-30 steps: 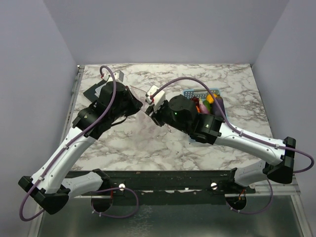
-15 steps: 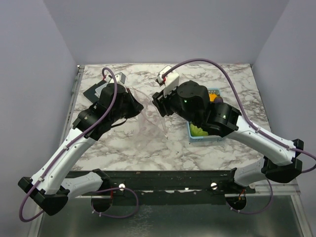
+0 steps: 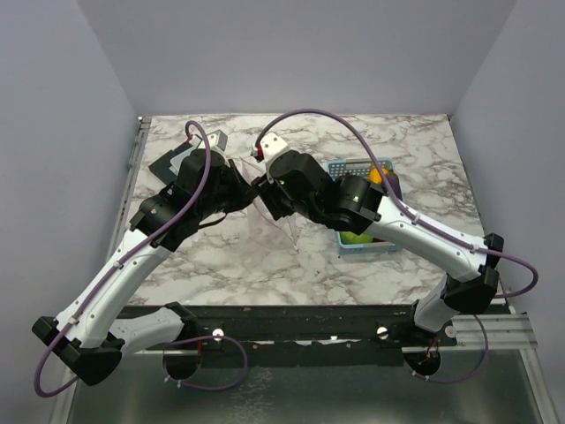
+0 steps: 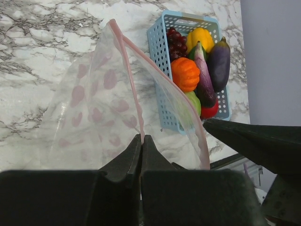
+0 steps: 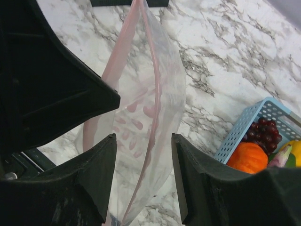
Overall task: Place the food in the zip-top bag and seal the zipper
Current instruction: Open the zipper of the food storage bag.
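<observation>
The clear zip-top bag hangs with its mouth spread. My left gripper is shut on one lip of its pinkish zipper strip. My right gripper is open, with the other lip of the zipper passing between its fingers without being touched. In the top view the two grippers meet over the bag. The food lies in the light-blue basket: orange pumpkin, grapes, yellow piece, eggplant, tomato, cabbage.
The basket stands on the marble table to the right of the bag, under my right arm. A flat dark object lies at the back left behind my left arm. Purple walls close in the table at the back and sides.
My right gripper has turned at the bag's mouth, next to my left gripper. My left gripper has kept its hold and barely moved.
</observation>
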`<state>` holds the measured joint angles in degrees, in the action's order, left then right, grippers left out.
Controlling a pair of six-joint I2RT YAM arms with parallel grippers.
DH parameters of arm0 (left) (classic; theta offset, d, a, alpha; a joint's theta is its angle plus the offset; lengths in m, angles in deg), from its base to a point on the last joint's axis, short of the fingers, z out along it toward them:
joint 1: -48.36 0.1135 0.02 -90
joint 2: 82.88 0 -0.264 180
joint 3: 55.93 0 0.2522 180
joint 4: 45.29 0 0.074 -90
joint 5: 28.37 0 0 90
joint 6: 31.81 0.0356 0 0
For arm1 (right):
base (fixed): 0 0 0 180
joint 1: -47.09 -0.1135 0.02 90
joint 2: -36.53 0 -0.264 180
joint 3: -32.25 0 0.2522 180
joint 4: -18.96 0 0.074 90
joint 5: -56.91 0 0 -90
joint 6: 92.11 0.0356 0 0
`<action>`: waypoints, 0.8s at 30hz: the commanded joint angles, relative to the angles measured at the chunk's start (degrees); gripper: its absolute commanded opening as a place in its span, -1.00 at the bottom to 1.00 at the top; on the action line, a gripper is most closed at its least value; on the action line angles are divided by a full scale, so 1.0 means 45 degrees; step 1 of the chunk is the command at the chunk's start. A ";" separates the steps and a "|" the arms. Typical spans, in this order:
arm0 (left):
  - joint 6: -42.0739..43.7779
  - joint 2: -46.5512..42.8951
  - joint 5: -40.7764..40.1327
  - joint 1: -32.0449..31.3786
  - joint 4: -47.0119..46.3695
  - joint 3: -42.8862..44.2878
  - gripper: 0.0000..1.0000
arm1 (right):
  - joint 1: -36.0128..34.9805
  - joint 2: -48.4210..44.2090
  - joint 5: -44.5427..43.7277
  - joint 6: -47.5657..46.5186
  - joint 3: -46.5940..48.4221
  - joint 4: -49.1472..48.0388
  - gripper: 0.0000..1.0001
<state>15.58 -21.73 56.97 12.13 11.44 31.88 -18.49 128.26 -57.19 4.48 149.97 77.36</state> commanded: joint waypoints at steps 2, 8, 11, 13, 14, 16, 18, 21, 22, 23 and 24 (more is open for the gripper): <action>0.0315 -0.0136 0.0353 0.0005 0.0349 0.0291 -1.00 | -0.0075 0.0397 -0.0870 0.0712 0.0133 0.1072 0.06; 0.0459 0.0035 0.0523 0.0004 0.0471 0.0440 -1.00 | -0.0075 0.0525 -0.1275 0.0944 0.0091 0.1183 -0.46; 0.0532 0.0055 0.0544 0.0003 0.0541 0.0422 -1.00 | -0.0075 0.0578 -0.1427 0.0962 0.0199 0.1135 -0.95; 0.0579 0.0072 0.0626 -0.0001 0.0613 0.0422 -1.00 | -0.0084 0.0663 -0.1514 0.0958 0.0370 0.1152 -0.99; 0.0599 0.0097 0.0683 0.0003 0.0666 0.0439 -1.00 | -0.0086 0.0715 -0.1563 0.0982 0.0447 0.1168 -0.99; 0.0635 0.0122 0.0829 0.0004 0.0729 0.0513 -0.85 | -0.0075 0.0798 -0.1754 0.1015 0.0632 0.1173 -0.99; 0.0705 0.0152 0.0934 0.0005 0.0854 0.0672 -0.69 | -0.0086 0.0895 -0.2017 0.1066 0.0825 0.1188 -0.99; 0.0772 0.0246 0.1009 0.0004 0.1114 0.0952 -0.49 | -0.0075 0.1031 -0.2282 0.1111 0.1100 0.1155 -0.99; 0.0781 0.0268 0.1019 0.0004 0.1166 0.1025 -0.44 | -0.0080 0.1083 -0.2340 0.1109 0.1209 0.1137 -0.99; 0.0823 0.0290 0.1023 -0.0001 0.1207 0.1076 -0.40 | -0.0085 0.1131 -0.2399 0.1103 0.1320 0.1120 -0.99; 0.0834 0.0325 0.1028 0.0013 0.1268 0.1111 -0.37 | -0.0084 0.1178 -0.2440 0.1110 0.1439 0.1115 -0.99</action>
<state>18.25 -20.79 59.89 12.13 15.02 34.39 -18.49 132.41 -64.79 8.61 153.55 82.22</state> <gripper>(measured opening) 0.281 0.014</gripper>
